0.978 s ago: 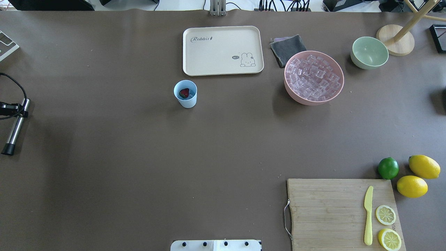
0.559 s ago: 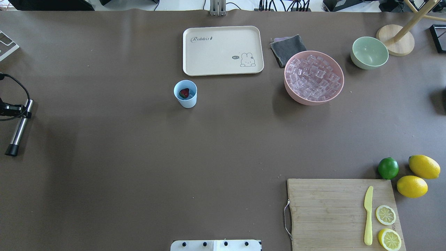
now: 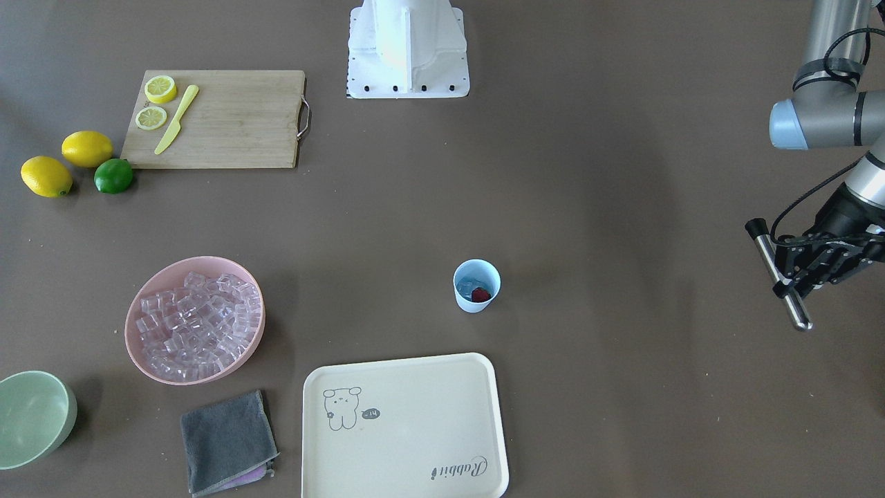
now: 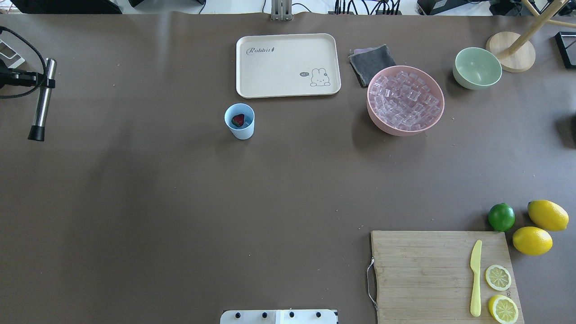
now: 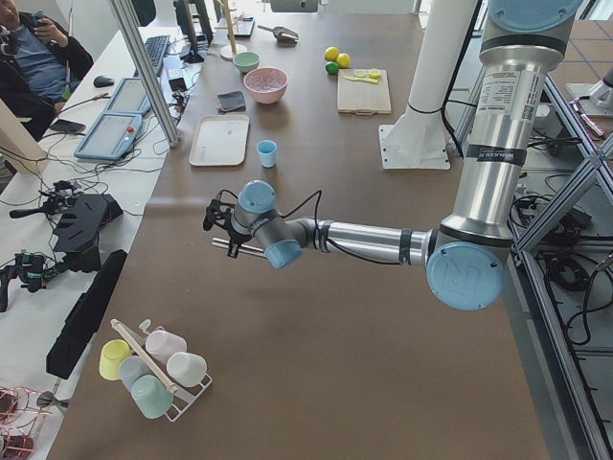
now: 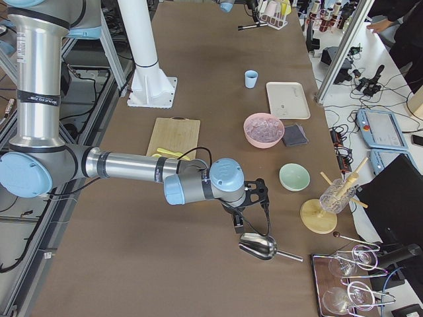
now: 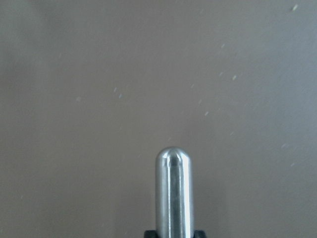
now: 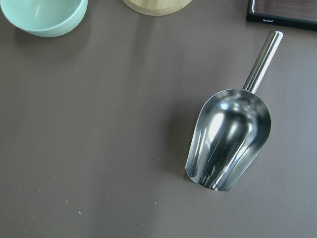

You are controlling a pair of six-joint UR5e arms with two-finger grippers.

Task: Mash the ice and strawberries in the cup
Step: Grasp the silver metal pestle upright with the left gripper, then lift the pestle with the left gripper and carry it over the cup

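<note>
Across the brown table, our cup stands centre-left in the overhead view, with the strawberry and ice inside. Upper left, our left gripper pinches the steel muddler; we should stand it upright over the rim, then press gently. The right gripper is open. The tray reads "Rabbit".

The cup, left of the table's middle, holds the strawberry and some ice; just behind it lies the tray. To the tray's right come the cloth, the bowl filled with more ice, then a smaller bowl before a stand's base. At the near right, the cutting board carries a knife and two lemon slices, with a lime and two lemons just behind it, while the left gripper holds a muddler at the far left edge.
</note>
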